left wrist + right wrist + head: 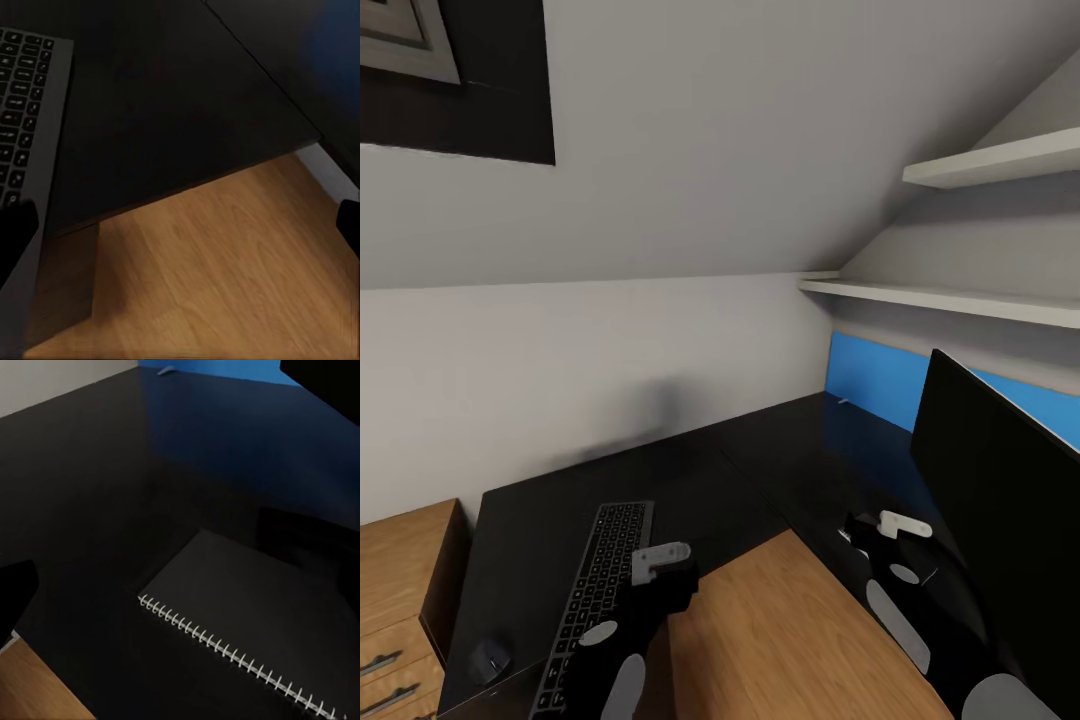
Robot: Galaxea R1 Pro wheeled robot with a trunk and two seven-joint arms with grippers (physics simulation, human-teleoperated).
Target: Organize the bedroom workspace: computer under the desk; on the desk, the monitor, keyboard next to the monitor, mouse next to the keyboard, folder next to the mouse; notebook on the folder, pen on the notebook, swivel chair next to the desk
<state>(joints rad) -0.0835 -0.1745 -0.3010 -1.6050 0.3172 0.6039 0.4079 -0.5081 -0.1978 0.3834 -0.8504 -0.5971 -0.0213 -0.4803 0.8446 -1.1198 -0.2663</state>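
The black glossy desk (pixel 690 480) fills the corner. On its left wing lie the dark grey keyboard (pixel 605 590) and, near the front corner, the small black mouse (pixel 490 660). The monitor (pixel 1010 500) stands on the right wing. My left gripper (pixel 660 565) hovers open and empty beside the keyboard (pixel 22 97), over the desk edge (pixel 187 176). My right gripper (pixel 890 525) is open above a dark spiral-bound notebook (pixel 247 592) lying flat on the desk. The folder, pen, swivel chair and computer are out of view.
A light wooden chest (pixel 400 590) stands left of the desk. Wooden floor (pixel 780 640) lies between the desk wings. A blue panel (pixel 875 380) runs along the wall behind the monitor. Two white shelves (pixel 960 298) jut out above the right wing.
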